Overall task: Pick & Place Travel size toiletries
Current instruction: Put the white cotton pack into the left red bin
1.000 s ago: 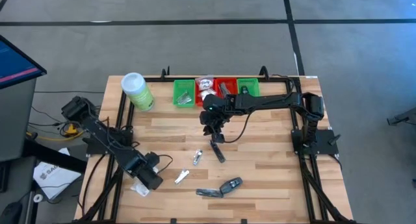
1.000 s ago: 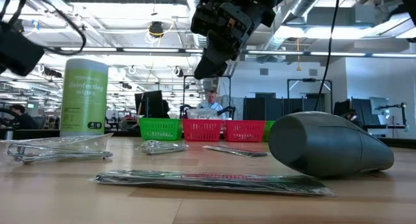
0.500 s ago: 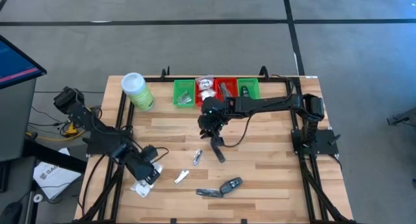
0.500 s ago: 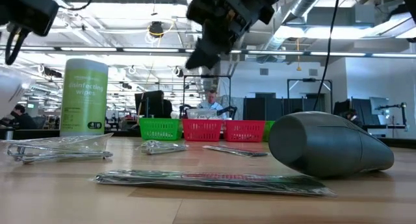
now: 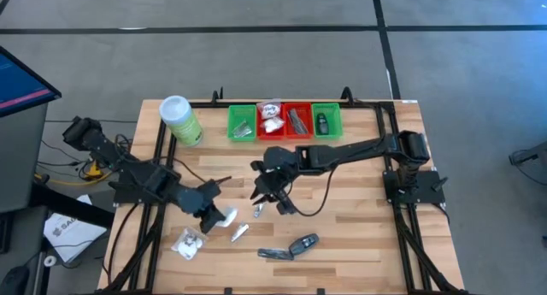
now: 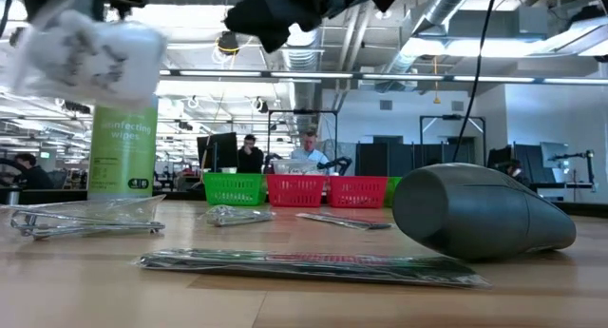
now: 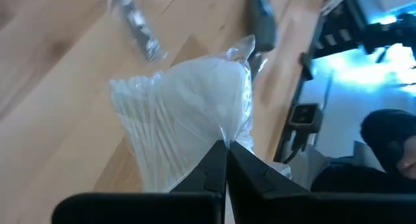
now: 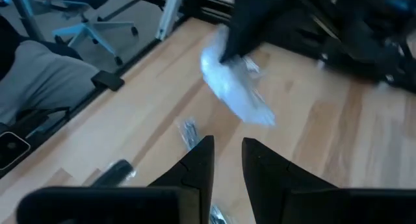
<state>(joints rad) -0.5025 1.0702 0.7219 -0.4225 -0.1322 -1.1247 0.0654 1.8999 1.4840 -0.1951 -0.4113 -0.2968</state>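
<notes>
My left gripper [image 5: 215, 215] clamped on white packet [image 5: 226, 217], right gripper [image 5: 262, 192] slightly parted, empty, trays [image 5: 285, 121] at table's far edge holding toiletries.

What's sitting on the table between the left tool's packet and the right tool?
In the high view, one small silver sachet lies on the wood between the white packet shut in the left tool and the right tool; otherwise bare boards.

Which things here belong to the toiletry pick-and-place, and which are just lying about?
Job in hand:
- white packet, pinched in the left gripper
- second white packet, on the table
- silver sachets, with the right gripper open above them
- dark oblong pieces
- red and green trays, already holding similar items

Lying about:
- wipes canister
</notes>
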